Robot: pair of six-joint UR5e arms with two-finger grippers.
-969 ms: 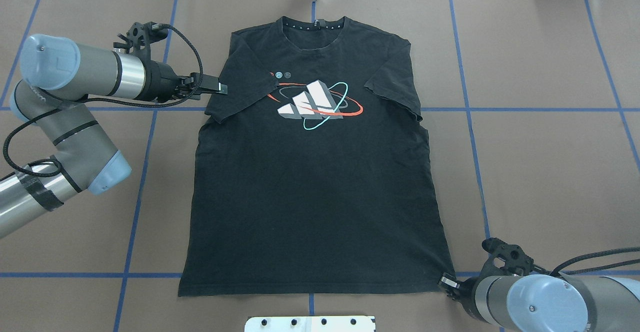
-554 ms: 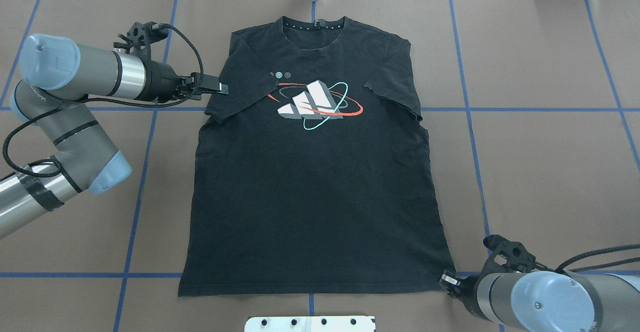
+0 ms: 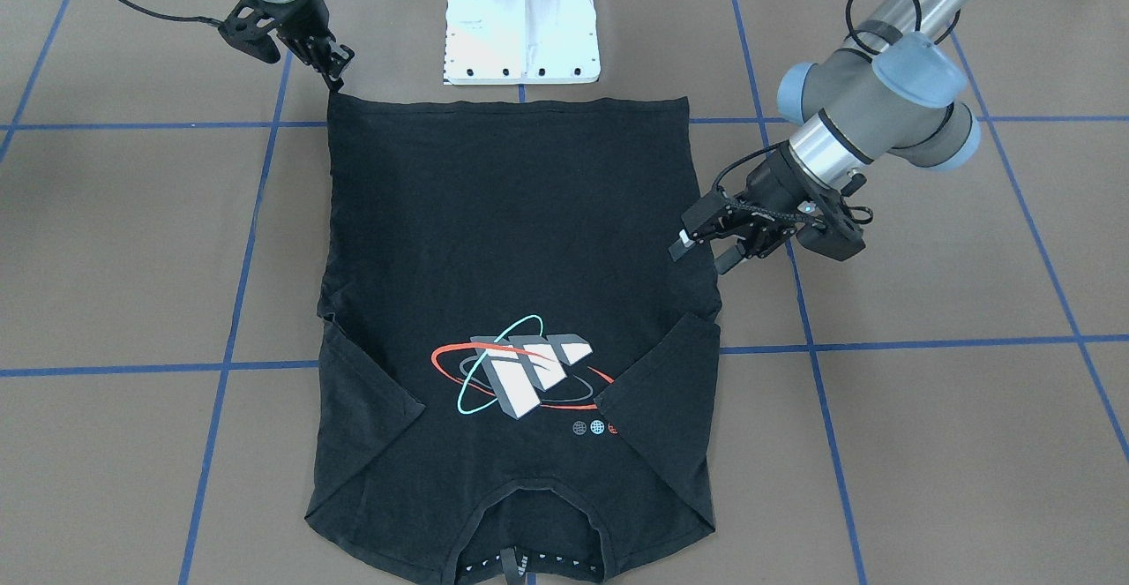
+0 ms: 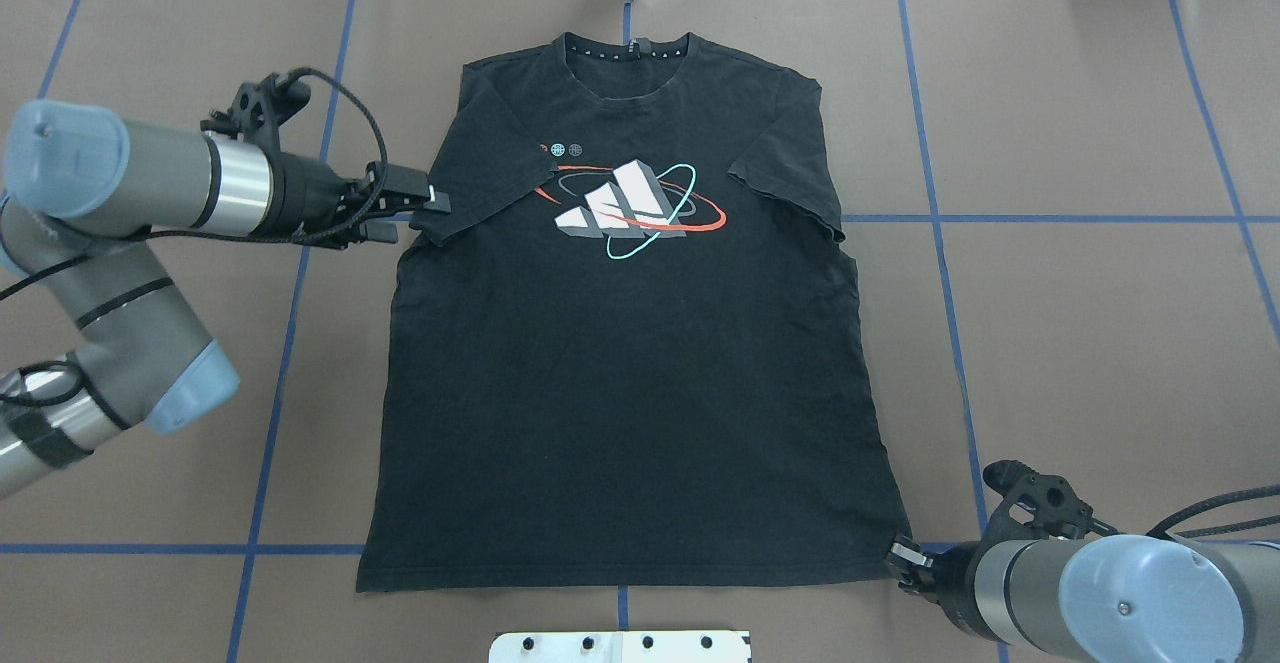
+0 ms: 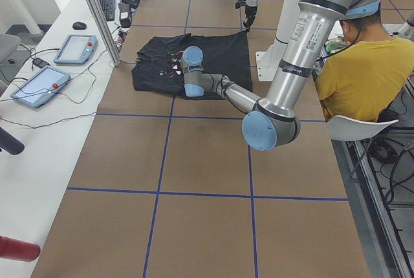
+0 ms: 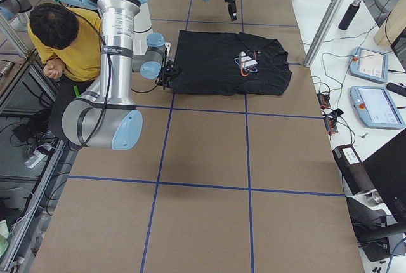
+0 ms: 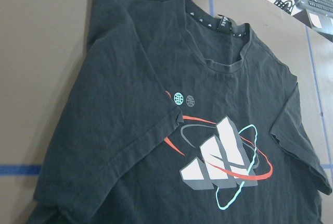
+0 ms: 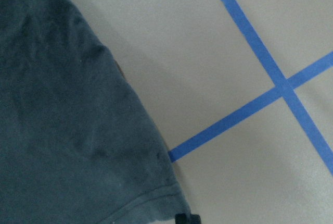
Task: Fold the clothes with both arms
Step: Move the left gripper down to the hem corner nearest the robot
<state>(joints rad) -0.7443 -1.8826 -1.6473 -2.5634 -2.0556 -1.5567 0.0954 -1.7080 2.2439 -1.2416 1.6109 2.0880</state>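
The black T-shirt (image 4: 630,383) lies flat and print-up on the brown table, collar at the far side, both sleeves folded in over the chest. It also shows in the front view (image 3: 512,241) and fills the left wrist view (image 7: 156,130). My left gripper (image 4: 410,216) is open and empty at the shirt's left edge, just below the folded sleeve; the front view (image 3: 706,251) shows its fingers apart. My right gripper (image 4: 908,568) sits at the hem's near right corner (image 8: 171,203) and is shut. One black fingertip (image 8: 187,219) shows beside that corner.
The white base pedestal (image 3: 520,20) stands just behind the hem. Blue tape lines (image 4: 940,218) grid the table. A person in yellow (image 5: 362,71) sits behind the robot. Tablets (image 5: 74,48) and cables lie on the white side bench beyond the collar.
My left gripper has moved only slightly, staying near the folded left sleeve. My right arm has risen slightly at the hem corner. The shirt lies as before.
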